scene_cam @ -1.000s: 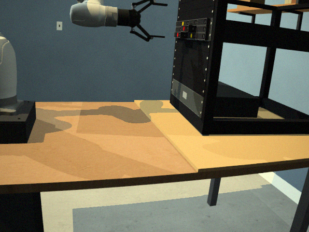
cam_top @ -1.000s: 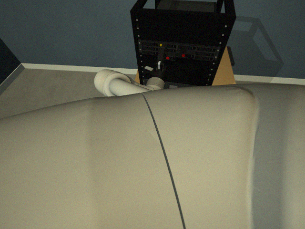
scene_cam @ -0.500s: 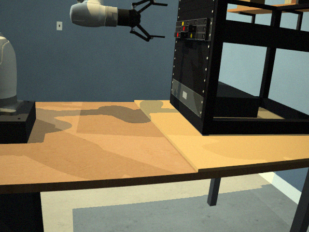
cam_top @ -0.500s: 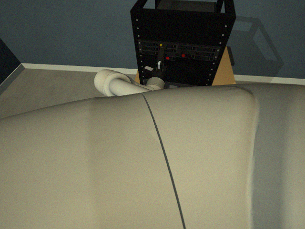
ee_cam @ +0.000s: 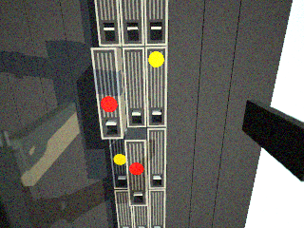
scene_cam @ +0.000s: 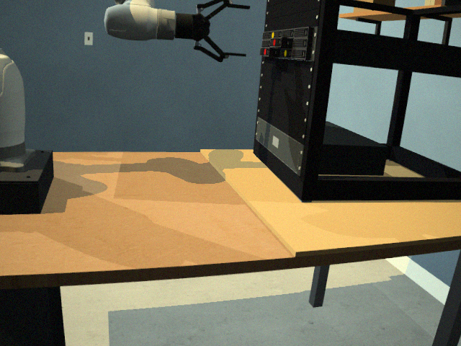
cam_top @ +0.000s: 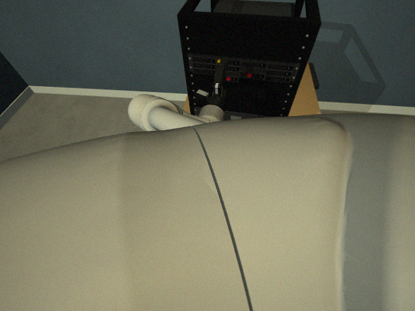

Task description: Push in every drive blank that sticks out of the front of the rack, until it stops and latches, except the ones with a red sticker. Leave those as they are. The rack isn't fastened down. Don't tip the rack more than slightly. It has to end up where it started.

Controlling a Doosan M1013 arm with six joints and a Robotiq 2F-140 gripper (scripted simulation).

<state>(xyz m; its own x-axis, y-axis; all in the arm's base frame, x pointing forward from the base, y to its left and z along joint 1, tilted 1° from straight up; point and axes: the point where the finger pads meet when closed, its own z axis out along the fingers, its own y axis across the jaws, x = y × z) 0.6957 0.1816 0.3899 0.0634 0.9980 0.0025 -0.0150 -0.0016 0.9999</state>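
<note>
- Black rack (scene_cam: 312, 112) stands on your bench (scene_cam: 335, 223); its drive blanks (scene_cam: 287, 42) sit in a row high on the front.
- Your end effector (scene_cam: 233, 30) hangs level with that row, near it but apart, fingers spread wide and empty.
- Red stickers (ee_cam: 108, 104) mark blanks to skip; yellow-dotted ones (ee_cam: 156, 59) look eligible.
- Judged step: lining up. Next, likely close the fingers and press gently, so the rack doesn't shift.

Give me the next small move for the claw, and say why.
Probably close the claw: its fingers stand wide apart on nothing, short of the rack front, and spread fingers could catch the protruding red-stickered blank near the yellow-stickered blank.
</note>
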